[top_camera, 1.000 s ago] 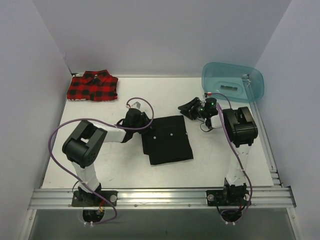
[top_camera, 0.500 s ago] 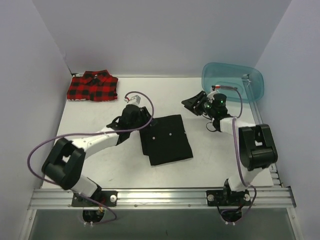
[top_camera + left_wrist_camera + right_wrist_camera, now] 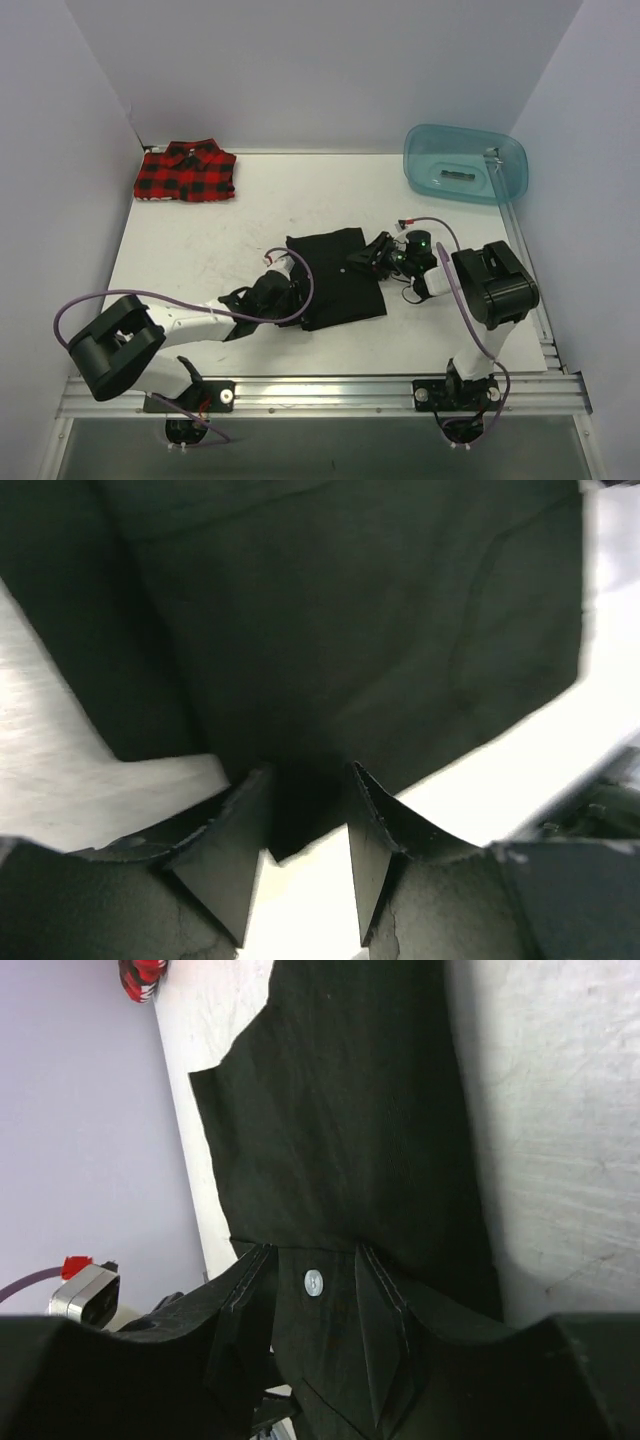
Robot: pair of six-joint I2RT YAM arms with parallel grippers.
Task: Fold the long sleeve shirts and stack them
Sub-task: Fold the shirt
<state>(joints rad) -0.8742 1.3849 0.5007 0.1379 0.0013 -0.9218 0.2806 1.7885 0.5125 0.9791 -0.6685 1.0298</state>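
the left pincer [image 3: 308, 780] sits low at the near left edge of the black shirt [image 3: 335, 280]. its fingers [image 3: 235, 850] are a narrow gap apart, with a dark corner of cloth filling that gap. i cannot tell whether it is nipped or only straddled. the right pincer [image 3: 312, 1255] lies almost flat at the shirt's right edge. its fingers are slightly parted over flat cloth, and a white button [image 3: 313, 1282] faces up between them, so it looks released rather than biting.

the black shirt lies mid-worktop [image 3: 200, 250] as a folded rectangle between the two arms. the plaid shirt [image 3: 186, 172] is folded at the far left corner, well apart from it. a teal tub [image 3: 430, 150] stands at the far right.

with both shirts looking folded, i judge the step in hand to be taking hold of the black one for stacking. the next move calls for both pincers to catch every layer at their edges and rise together, so the fold holds. they would then carry the shirt far left onto the plaid. an uneven lift would likely let the layers spill open.
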